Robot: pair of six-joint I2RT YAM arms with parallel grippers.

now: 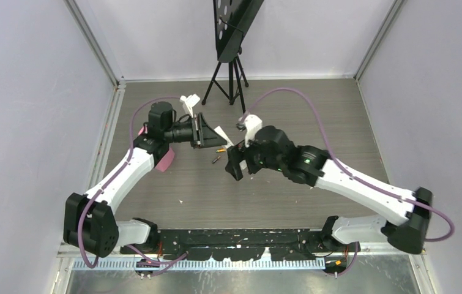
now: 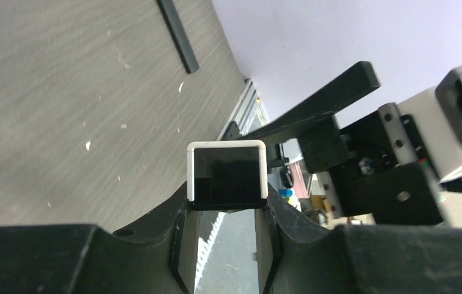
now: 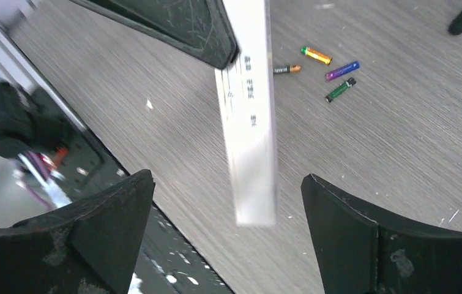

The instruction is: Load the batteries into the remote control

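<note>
Remote control [image 3: 249, 122] held up off the worktop [image 3: 399, 153], one end clamped in the left jaws, set narrow. Right jaws wide open, one on each side of the remote's free end, not touching it. None loaded: orange-yellow battery [image 3: 316, 55], purple battery [image 3: 342, 70], brown battery [image 3: 286, 70] and dark green battery [image 3: 340, 89] lie loose, close together, on the worktop beyond the remote.

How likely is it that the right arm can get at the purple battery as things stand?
Probably yes: the right gripper has open, empty jaws, and the purple battery lies on bare table, clear of the remote.
</note>
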